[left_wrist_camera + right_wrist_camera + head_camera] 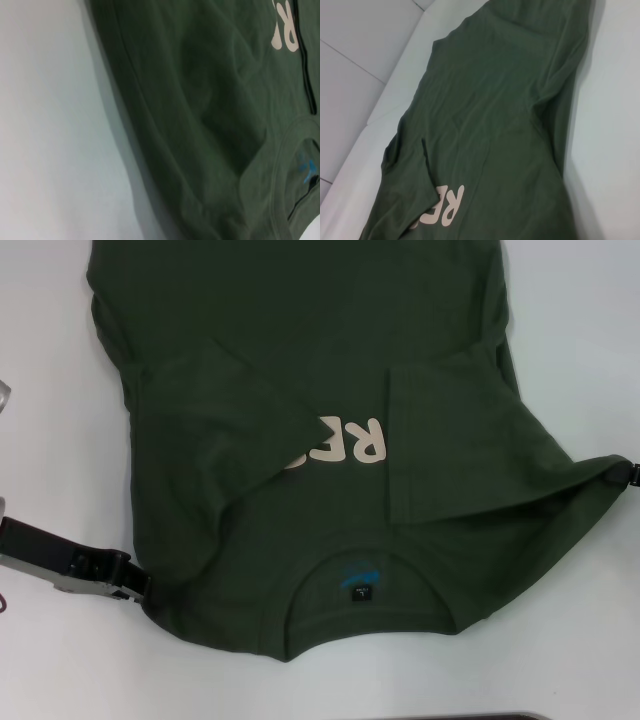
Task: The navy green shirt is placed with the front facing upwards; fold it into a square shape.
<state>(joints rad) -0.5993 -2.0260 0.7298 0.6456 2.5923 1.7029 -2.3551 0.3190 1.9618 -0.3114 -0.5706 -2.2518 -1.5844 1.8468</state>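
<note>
Cotton, dark olive: the navy green shirt (300, 390) lies front-up on the white desk (60, 360), collar nearest the robot.
Head view, progress: both sleeves are folded inward over the chest, partly hiding the cream letters (345, 443); by my judgement the lengthwise folds that make a square remain.
Head view, left hand (135, 585): low at the shirt's left shoulder corner, touching the cloth; grip state cannot be told.
Head view, right hand (622, 474): at the right shoulder edge, where the fabric is drawn taut toward it; grip state cannot be told.
Left wrist view: shoulder, collar and tag (310, 172) close below; no fingers visible.
Right wrist view: shirt body stretching away over the desk; no fingers visible.
</note>
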